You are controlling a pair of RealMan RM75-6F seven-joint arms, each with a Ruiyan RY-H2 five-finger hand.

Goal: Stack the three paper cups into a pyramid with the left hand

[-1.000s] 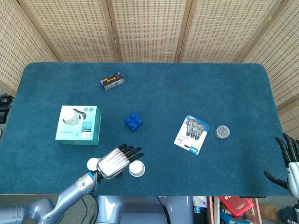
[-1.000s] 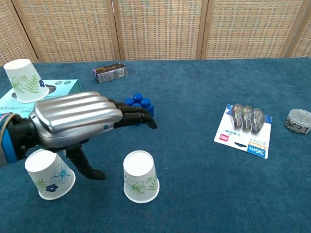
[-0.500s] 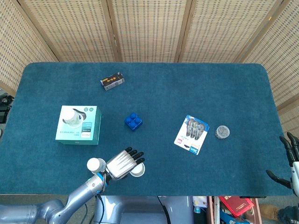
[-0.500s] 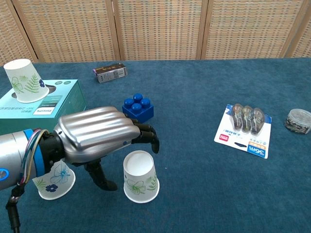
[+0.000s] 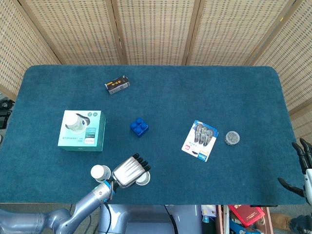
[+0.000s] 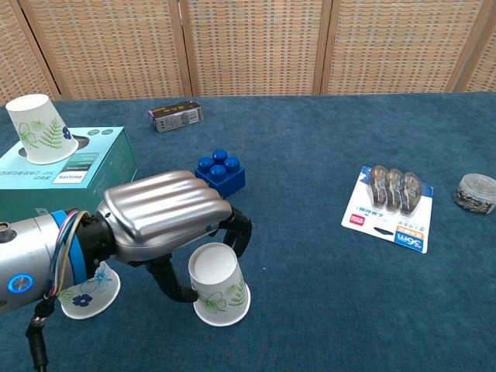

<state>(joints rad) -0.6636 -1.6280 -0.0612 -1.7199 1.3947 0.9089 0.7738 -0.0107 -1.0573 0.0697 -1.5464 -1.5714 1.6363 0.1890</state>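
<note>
Gripping tilted paper cup point(image 6: 219, 285), robot hand point(image 6: 164, 218)

Left hand point(image 6: 167, 215) around tilted paper cup point(image 6: 219, 285).

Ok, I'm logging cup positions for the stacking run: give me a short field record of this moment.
left hand: fingers closing around the near cup, which tilts
near cup: upside down on table, front edge
second cup: upside down, beside the left wrist
third cup: upside down on teal box
pyramid: not started
right hand: off table edge, holding nothing
</note>
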